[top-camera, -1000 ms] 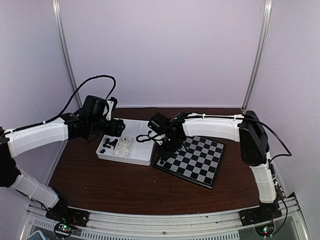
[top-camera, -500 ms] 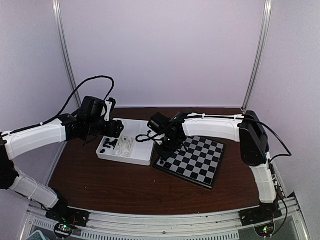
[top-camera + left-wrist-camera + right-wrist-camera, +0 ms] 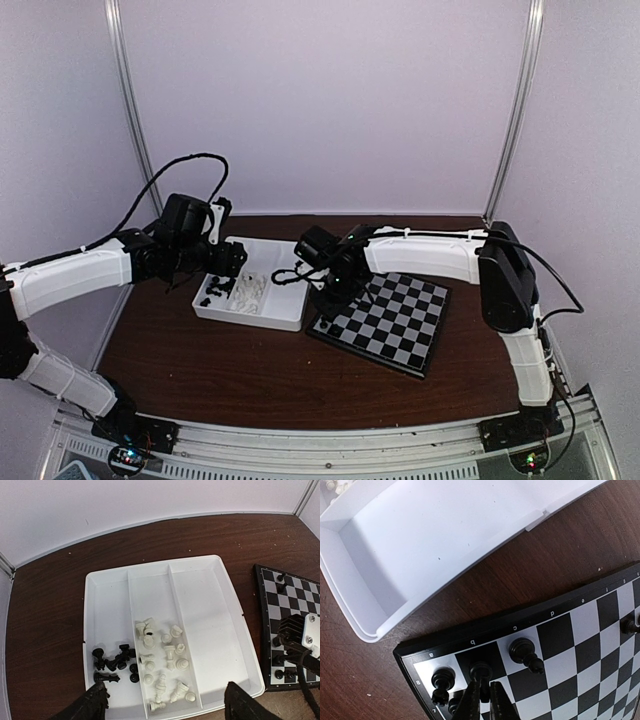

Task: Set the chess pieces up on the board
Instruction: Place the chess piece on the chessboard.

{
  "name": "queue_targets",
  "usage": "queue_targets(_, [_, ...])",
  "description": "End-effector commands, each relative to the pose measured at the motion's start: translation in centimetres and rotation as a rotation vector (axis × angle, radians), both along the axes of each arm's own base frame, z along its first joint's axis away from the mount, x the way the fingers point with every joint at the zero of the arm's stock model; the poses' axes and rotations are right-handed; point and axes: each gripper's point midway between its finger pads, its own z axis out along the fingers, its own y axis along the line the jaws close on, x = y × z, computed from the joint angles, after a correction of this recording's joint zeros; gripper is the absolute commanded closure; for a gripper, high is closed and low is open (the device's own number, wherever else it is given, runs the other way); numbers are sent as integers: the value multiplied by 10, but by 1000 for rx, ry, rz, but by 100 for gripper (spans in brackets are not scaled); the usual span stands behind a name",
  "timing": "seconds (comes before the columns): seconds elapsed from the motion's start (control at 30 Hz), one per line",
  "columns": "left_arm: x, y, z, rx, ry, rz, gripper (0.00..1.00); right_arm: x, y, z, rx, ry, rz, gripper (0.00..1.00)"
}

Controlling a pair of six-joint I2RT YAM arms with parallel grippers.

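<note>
The board lies right of centre, its corner seen close up. My right gripper is shut on a black chess piece standing on the back-row square marked b. Black pieces stand on either side of it, one in the corner square and one on square c. My left gripper hangs open above the near end of the white tray, nothing between its fingers. Loose black pieces lie in the tray's left slot, and white pieces in its middle slot.
The tray's right slot holds nothing. The tray sits just left of the board, a narrow strip of brown table between them. The right arm's wrist hangs over the board's left edge. White walls enclose the table behind and at the sides.
The left arm has drifted slightly left and down over the tray. The right gripper has stayed at the board's corner and its fingers have closed in on the black piece.
</note>
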Motion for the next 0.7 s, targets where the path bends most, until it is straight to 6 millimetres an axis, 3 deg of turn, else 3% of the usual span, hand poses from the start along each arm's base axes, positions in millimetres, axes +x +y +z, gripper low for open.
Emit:
queue_targets(0.0, [1, 3, 8, -8, -28, -1, 19, -1, 0, -2, -10, -12, -4, 92])
queue_targets(0.43, [1, 4, 6, 2, -26, 3, 19, 4, 4, 0, -4, -27, -1, 92])
queue_targets(0.57, [2, 5, 6, 3, -28, 4, 19, 4, 4, 3, -2, -33, -2, 79])
queue_targets(0.67, [1, 5, 7, 5, -30, 5, 19, 6, 4, 11, 10, -48, -6, 76])
